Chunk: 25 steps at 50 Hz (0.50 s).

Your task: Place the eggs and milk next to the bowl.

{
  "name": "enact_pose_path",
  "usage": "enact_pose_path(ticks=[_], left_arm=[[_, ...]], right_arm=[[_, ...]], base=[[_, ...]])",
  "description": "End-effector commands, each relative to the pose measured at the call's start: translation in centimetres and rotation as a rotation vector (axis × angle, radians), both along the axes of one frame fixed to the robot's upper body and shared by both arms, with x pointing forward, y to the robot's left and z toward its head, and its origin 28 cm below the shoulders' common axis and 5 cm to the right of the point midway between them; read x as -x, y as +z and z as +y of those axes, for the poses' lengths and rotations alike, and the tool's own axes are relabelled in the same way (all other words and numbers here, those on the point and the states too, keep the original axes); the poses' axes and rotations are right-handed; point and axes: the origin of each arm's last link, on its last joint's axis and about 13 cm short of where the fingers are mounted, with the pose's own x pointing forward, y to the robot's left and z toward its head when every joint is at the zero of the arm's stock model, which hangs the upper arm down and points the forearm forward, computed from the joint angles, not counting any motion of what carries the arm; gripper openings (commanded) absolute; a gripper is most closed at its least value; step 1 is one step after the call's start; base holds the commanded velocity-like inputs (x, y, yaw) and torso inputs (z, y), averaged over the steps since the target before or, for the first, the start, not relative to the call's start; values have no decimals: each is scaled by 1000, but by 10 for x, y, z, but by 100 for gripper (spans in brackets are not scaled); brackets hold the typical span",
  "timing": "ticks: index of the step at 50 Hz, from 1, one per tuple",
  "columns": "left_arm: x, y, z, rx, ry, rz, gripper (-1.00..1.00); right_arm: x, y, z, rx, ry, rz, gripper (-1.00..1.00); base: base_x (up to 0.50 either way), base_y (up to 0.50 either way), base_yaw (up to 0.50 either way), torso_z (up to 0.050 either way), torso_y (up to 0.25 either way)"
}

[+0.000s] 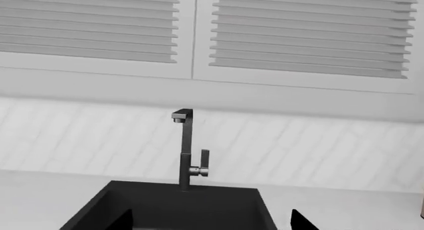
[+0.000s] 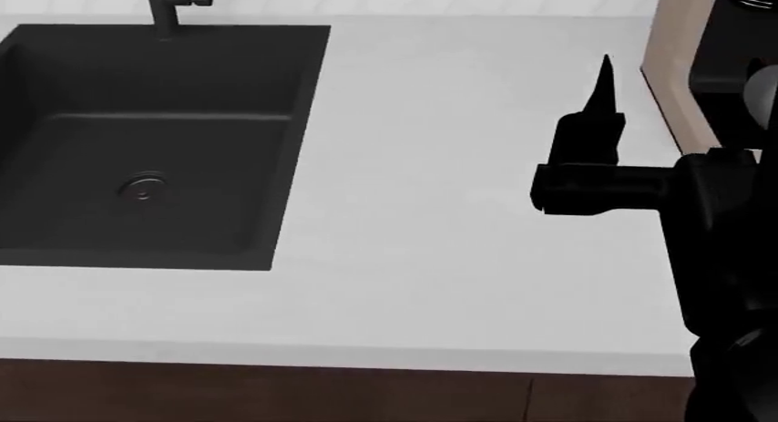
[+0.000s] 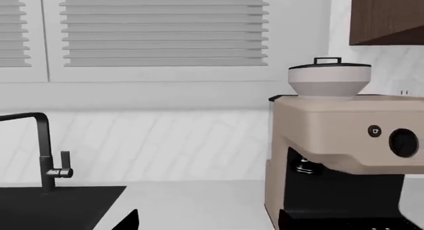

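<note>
The eggs, the milk and the bowl are out of view in all three views. My left gripper points toward the black sink, open, with only its two dark fingertips showing wide apart and nothing between them. My right gripper is open too, over bare white counter, its fingertips far apart and empty. In the head view the right gripper points toward the back wall near the counter's right end. The left gripper does not show there.
A dark faucet stands behind the sink. A beige coffee machine with a grinder hopper stands at the counter's right end, close to the right gripper. The white counter ends at a front edge above brown cabinets.
</note>
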Motion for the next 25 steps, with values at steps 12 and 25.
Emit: enact_pose_path(ticks=[12, 25], left_arm=[[-1, -1, 0, -2, -1, -3, 100], [-3, -2, 0, -1, -2, -5, 100]], right_arm=[[0, 2, 1, 4, 4, -2, 100], [1, 3, 1, 7, 5, -1, 100]], base=[[0, -500, 0, 0, 0], [0, -500, 0, 0, 0]])
